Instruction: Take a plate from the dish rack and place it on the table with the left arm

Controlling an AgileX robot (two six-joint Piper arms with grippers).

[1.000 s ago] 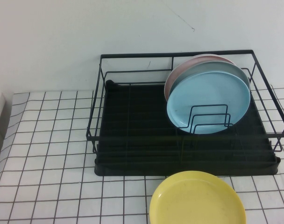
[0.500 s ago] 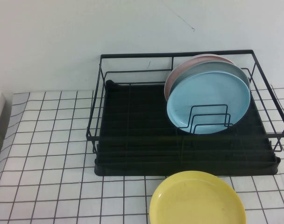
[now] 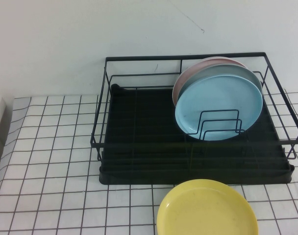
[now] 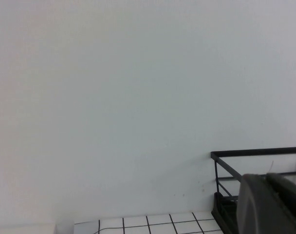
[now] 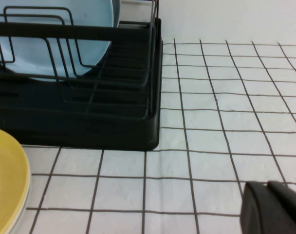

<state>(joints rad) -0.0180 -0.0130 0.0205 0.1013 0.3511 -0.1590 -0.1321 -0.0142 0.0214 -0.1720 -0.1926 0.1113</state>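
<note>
A light blue plate [image 3: 219, 106] stands on edge in the black dish rack [image 3: 139, 142], well apart from the clenched, empty left end effector [image 4: 269, 204]; right end effector also clenched and empty.

Glossy plate [image 3: 218, 105], black wire dish rack [image 3: 139, 58], smooth table [image 3: 51, 147]

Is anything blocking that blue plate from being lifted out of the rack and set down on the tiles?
The blue plate leans behind wire dividers, inside the dish rack; the yellow plate fills the table in front. Both grippers' fingertips show.
</note>
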